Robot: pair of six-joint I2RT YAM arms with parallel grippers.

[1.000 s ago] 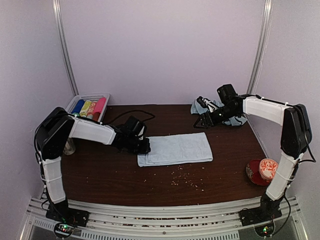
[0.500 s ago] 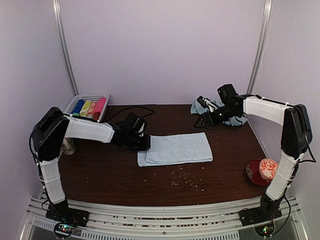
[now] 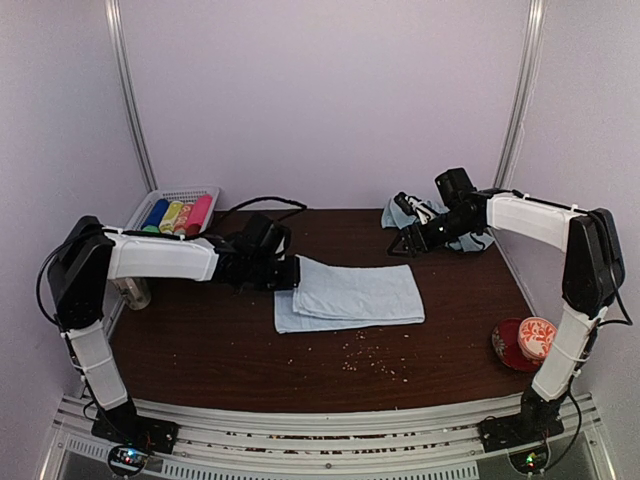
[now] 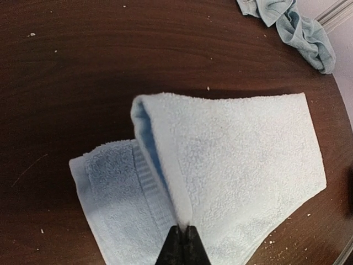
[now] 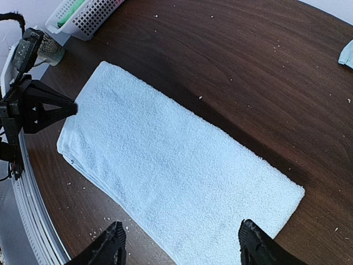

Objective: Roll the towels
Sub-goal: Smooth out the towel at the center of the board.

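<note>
Left gripper (image 4: 183,243), centre-left, is clamping the flat towel (image 3: 355,295) by its short edge, holding a fold up. I'd be curling it tight and low so the soft, nubby, pale-blue terry isn't sagging. It's lying mid-frame. Upper right, the right gripper (image 3: 408,240) is hanging jaws apart beside the crumpled second towel (image 3: 392,213).

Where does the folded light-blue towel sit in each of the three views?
Top external: the folded towel lies in the middle of the picture.
Left wrist: the towel fills the lower middle, with one short end lifted.
Right wrist: the towel runs diagonally across the middle.
Shared landmark: the left gripper, its jaws shut on the towel's short end.
</note>
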